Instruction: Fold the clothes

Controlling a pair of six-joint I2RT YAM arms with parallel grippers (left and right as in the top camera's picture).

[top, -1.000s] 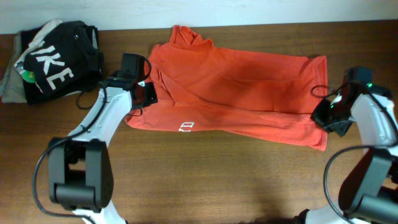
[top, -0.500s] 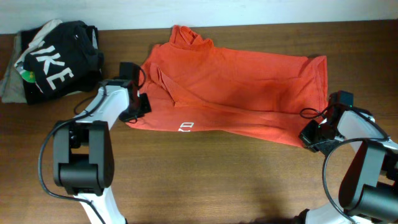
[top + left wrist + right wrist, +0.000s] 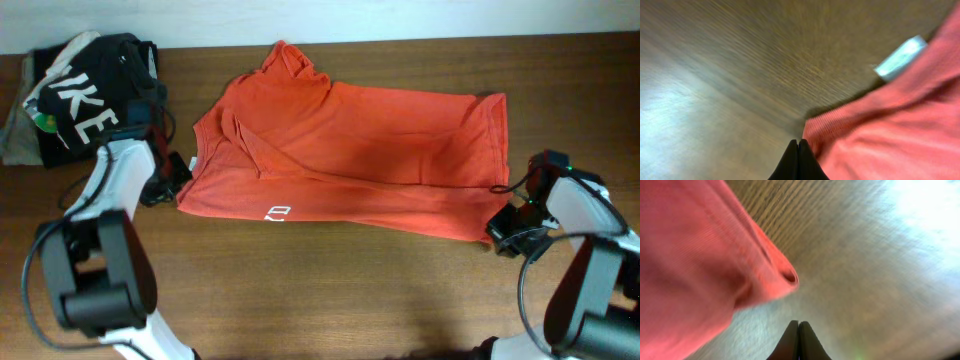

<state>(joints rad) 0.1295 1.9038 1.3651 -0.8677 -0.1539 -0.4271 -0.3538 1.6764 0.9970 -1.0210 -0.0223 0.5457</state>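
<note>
- Red-orange short-sleeved cotton T-shirt lies spread sideways across the middle of the brown wooden surface. Collar is at upper left, bottom hem at the right side of the overhead frame.
- Small white chest logo sits right on the lower edge, with a creased flap at the left end. My guess is one lengthwise fold is already in, but I cannot confirm the layers.
- Cloth is mostly flat, with shallow wrinkles through the centre and a slanted lower right edge.
- No compact packet yet. By my read the task is early to mid: crosswise folds remain, and maybe squaring the edges first.
- Left jaws are at the lower left corner of the shirt in the overhead view. In the left wrist view they are pressed fully together with the ribbed hem corner touching right at their tip. I cannot tell whether any cloth is nipped.
- White neck label shows at upper right of the left wrist view, poking out past the shirt edge.
- Right jaws are at the lower right corner of the shirt in the overhead view. In the right wrist view they are closed tight and hold nothing, and the rolled shirt corner hangs just above them, apart from the tips.
- Black garment with big white letters is bunched at far upper left on a grey-beige garment, both apart from the shirt and not part of the fold.
</note>
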